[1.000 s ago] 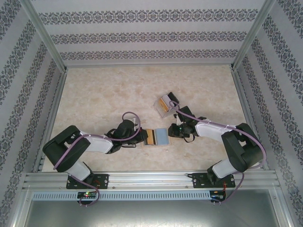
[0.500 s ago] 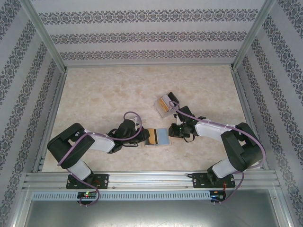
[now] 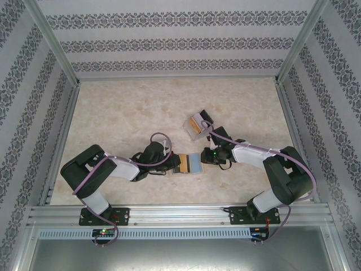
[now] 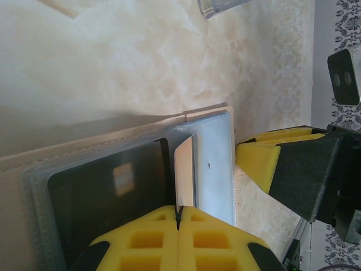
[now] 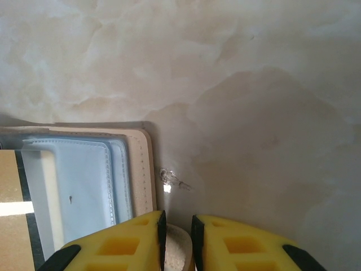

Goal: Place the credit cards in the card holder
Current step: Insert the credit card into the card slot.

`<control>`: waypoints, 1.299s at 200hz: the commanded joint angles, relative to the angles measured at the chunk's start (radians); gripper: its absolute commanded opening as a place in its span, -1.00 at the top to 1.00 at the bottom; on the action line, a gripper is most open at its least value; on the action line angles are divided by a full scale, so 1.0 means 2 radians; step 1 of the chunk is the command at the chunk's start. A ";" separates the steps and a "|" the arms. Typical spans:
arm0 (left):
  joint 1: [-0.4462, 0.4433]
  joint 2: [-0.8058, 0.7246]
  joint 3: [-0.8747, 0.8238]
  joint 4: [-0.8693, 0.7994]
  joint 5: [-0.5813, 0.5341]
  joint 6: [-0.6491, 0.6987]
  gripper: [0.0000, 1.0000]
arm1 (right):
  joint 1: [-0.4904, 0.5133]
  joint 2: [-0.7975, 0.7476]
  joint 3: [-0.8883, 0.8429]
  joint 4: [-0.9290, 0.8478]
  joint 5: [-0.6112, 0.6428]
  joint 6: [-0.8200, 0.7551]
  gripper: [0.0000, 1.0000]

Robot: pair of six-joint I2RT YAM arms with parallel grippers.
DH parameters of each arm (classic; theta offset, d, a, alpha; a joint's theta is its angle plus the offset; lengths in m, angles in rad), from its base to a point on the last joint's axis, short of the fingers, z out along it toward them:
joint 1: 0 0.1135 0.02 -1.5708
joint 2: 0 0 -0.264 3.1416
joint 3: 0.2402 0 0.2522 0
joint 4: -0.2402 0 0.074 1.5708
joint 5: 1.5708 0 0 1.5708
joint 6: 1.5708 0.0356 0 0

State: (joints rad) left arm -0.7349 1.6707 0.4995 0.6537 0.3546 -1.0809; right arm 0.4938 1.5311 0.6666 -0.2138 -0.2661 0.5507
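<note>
The card holder (image 3: 192,164) lay open on the near half of the tabletop (image 3: 124,107). Up close, the left gripper (image 4: 178,213) was clenched on a pale card (image 4: 185,169), while the right gripper (image 5: 177,220) was part open at the holder's tan edge. A clear box (image 3: 196,126) sat just behind.

Overhead, two close-ups, common card holder (image 3: 189,164)

Left arm (image 3: 107,169): elbow and forearm have swung to the right, bringing the left tool (image 3: 170,162) in closer behind the card holder (image 3: 194,164). Credit card (image 3: 182,164), at that tool's tips: pushed slightly further forward across the holder.
</note>
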 commanded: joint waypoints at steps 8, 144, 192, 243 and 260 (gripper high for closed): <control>-0.016 0.019 0.013 -0.015 -0.011 -0.010 0.99 | 0.022 0.043 -0.010 0.031 -0.009 0.007 0.52; -0.050 0.063 0.040 -0.001 -0.058 -0.050 0.76 | 0.032 0.038 -0.030 0.048 -0.010 0.049 0.64; -0.054 -0.001 0.048 -0.151 -0.119 -0.035 0.50 | 0.031 0.031 -0.030 0.042 0.000 0.049 0.64; -0.060 0.009 0.076 -0.174 -0.104 -0.017 0.66 | 0.032 0.038 -0.024 0.045 -0.006 0.048 0.64; -0.061 0.025 0.086 -0.166 -0.091 -0.016 0.68 | 0.033 0.039 -0.023 0.046 -0.008 0.048 0.64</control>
State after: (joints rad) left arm -0.8383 1.6752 0.6392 0.3878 0.1539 -1.1481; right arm 0.5133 1.5196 0.6518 -0.1970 -0.2241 0.6331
